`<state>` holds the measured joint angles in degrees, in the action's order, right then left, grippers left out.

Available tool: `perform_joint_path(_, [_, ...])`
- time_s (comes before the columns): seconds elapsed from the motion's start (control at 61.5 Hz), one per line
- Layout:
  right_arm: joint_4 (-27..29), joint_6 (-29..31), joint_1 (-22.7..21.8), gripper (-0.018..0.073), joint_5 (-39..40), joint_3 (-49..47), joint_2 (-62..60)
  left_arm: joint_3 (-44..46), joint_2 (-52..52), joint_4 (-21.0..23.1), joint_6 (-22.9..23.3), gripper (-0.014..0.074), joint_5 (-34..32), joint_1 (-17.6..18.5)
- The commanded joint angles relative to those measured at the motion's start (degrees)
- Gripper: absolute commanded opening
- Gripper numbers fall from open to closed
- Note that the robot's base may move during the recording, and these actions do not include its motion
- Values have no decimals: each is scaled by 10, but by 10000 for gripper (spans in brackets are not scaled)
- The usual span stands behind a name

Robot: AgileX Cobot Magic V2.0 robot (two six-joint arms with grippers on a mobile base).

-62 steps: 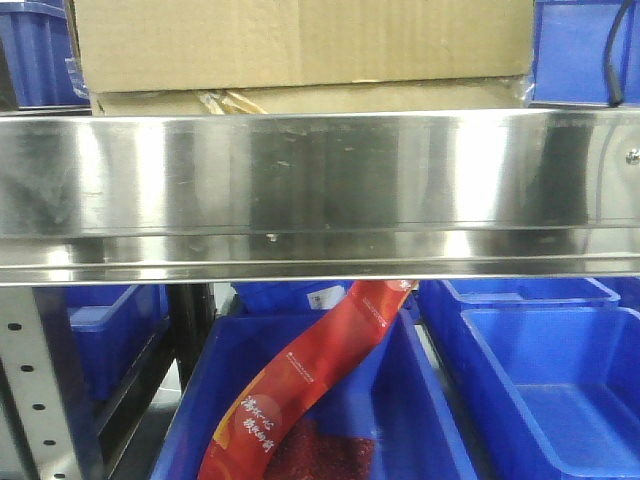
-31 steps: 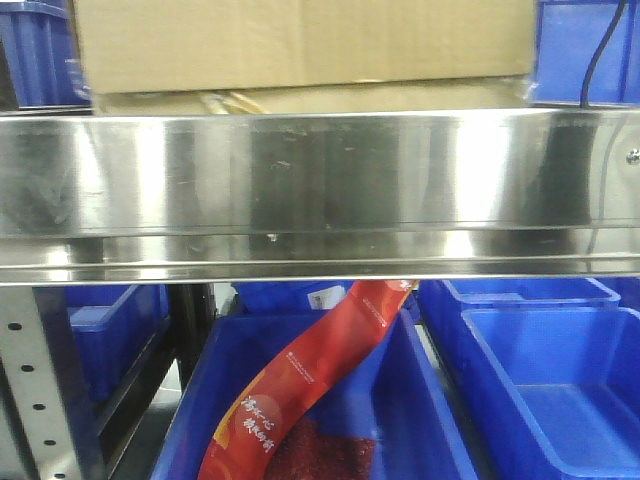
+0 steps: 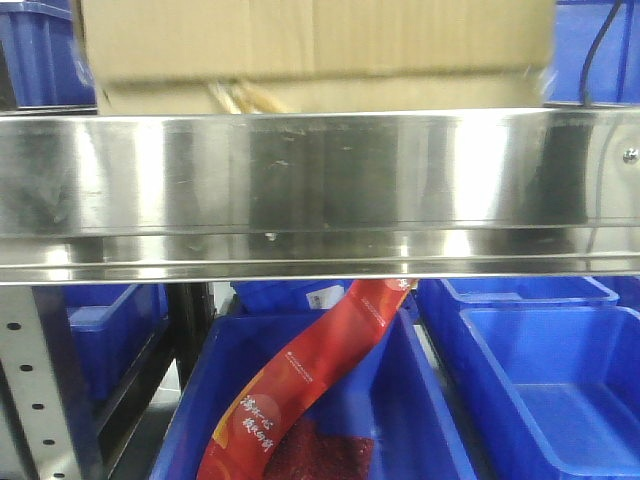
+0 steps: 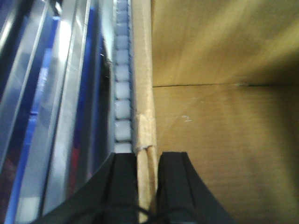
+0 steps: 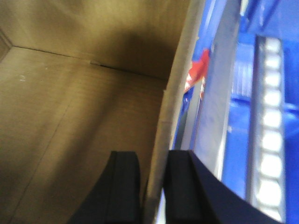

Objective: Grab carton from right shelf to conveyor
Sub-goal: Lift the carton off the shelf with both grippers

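**Operator:** The carton (image 3: 310, 40) has slid right along the top of the frame and blurs above the steel shelf rail (image 3: 320, 180).

**Spotter:** Claws?

**Operator:** Both are pinched nearly closed at bottom centre: my left gripper (image 4: 148, 161) on its left wall, my right gripper (image 5: 153, 161) on its right. I'd say it's lifting free.

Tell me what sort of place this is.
Probably a warehouse or stockroom picking area: a stainless steel shelf with a cardboard carton, blue plastic storage bins below, and a roller track beside the carton.

Left gripper (image 4: 147, 161) jaws astride carton (image 4: 224, 140) wall
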<state>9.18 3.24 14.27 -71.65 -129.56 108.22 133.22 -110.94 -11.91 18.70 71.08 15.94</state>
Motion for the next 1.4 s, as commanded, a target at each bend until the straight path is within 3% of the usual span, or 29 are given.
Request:
perform_joint_path(0.0, [-4, -2, -3, -66, 17, -11, -53, 6, 50, 12, -7, -18, -11, -2])
perform_joint_path(0.098, [-4, -2, -2, -66, 17, -11, -88, 6, 85, 26, -16, -18, -11, 5])
perform_joint_path(0.26, [-4, -2, 12, -66, 17, 24, -141, -42, 148, 6, -17, -18, -11, 32])
perform_joint_path(0.569, [-4, -2, 57, -66, 17, 220, -263, -244, 274, 0, 11, -18, -11, 80])
perform_joint_path(0.748, [-4, -2, 69, -66, 32, 315, -331, -312, 330, 2, 14, -18, -11, 116])
perform_joint_path(0.959, [-4, -2, 69, -66, 72, 324, -372, -323, 357, 3, 23, -18, -11, 146])
perform_joint_path(1.382, [-4, -2, 69, -66, 68, 324, -378, -323, 357, -1, 23, -18, -11, 146])
